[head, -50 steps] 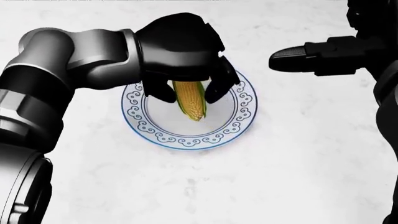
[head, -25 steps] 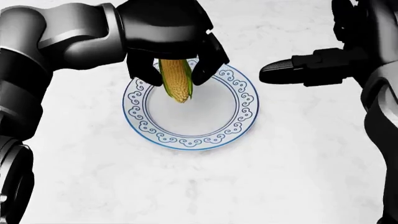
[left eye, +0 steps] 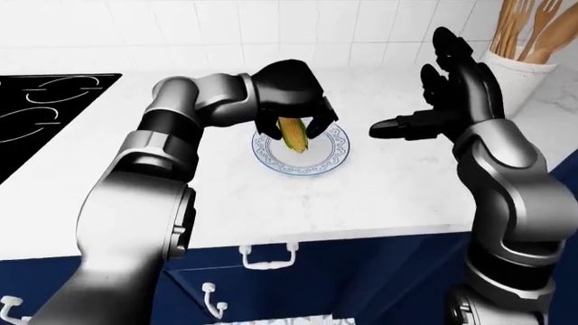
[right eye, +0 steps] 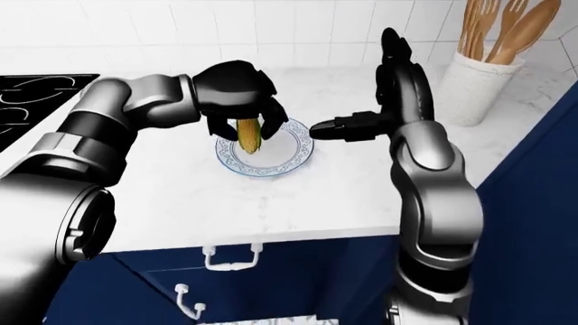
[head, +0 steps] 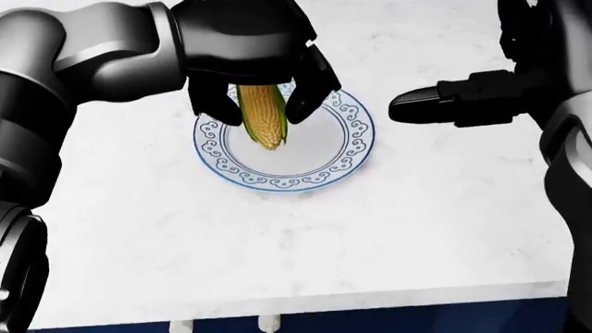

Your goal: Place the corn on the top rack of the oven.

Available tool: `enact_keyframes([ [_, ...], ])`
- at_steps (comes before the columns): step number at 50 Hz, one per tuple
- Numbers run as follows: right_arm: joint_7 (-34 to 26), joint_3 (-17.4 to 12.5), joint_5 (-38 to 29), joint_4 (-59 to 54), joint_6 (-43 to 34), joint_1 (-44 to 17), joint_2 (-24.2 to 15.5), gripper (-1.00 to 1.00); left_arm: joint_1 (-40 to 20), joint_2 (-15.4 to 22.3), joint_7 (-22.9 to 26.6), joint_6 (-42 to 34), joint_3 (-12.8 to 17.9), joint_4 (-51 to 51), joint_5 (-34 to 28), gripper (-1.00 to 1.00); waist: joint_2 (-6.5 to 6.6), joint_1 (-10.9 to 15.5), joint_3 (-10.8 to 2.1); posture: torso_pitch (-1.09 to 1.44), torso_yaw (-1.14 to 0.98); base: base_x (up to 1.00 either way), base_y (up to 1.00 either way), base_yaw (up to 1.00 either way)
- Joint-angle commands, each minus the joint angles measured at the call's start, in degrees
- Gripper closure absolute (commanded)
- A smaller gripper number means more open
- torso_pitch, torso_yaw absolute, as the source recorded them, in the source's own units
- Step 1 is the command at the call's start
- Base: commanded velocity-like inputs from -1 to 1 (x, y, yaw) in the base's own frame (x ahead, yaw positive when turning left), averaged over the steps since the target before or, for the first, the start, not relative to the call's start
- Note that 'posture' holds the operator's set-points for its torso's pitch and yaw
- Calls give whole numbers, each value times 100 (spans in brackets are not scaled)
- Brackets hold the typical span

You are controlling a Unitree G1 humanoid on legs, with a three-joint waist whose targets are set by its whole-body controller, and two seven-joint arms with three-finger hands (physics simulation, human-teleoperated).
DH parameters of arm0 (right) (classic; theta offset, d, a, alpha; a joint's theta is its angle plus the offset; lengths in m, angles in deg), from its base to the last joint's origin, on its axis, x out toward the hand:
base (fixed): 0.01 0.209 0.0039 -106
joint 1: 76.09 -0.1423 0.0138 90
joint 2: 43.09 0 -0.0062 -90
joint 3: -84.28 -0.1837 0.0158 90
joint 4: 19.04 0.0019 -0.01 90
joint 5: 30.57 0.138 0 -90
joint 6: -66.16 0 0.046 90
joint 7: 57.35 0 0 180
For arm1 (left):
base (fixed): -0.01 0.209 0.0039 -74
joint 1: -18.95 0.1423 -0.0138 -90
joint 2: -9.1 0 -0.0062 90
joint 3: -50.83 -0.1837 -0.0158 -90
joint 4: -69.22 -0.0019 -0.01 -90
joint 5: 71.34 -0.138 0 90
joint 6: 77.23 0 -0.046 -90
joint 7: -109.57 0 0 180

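Observation:
A yellow corn cob (head: 261,116) with green husk hangs tip down in my left hand (head: 255,111), whose black fingers are shut on it. It is held just above a white plate with a blue scroll rim (head: 356,149) on the white marble counter (head: 388,229). My right hand (left eye: 442,101) hovers open to the right of the plate, fingers spread upward and thumb (head: 425,106) pointing left toward the corn. No oven shows in any view.
A black cooktop (left eye: 40,112) lies at the left in the left-eye view. A white holder of wooden utensils (right eye: 474,74) stands at the upper right. Below the counter's near edge are dark blue cabinet fronts with white handles (left eye: 266,257).
My left hand lifted the corn off the plate's middle toward the plate's upper left. The head view has shifted, so the counter's near edge now shows at the bottom.

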Motion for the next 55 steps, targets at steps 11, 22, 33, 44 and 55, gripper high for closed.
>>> enact_keyframes([
  [11, -31, -55, -63, 187, 99, -153, -15, -100, -197, 66, -55, -63, 102, 163, 175, 70, 38, -55, -245, 0, 0, -26, 7, 0],
  [22, -17, -35, -107, 95, 215, -128, 14, -100, -213, 77, -85, -72, 94, 138, 179, 71, -505, 125, 78, 0, 0, -1, 0, 0],
  [33, -33, -49, -107, 114, 216, -117, 16, -100, -244, 97, -7, -75, 131, 145, 241, 71, -210, -68, -75, 0, 0, 0, 0, 0],
  [44, -49, -51, -138, 152, 191, -114, -4, -100, -232, 92, -1, -95, 124, 146, 271, 73, -274, -12, -60, 0, 0, 0, 0, 0],
  [55, -49, -49, -132, 149, 217, -112, 3, -100, -253, 120, 47, -89, 138, 144, 314, 72, -173, 47, -139, 0, 0, 0, 0, 5],
])
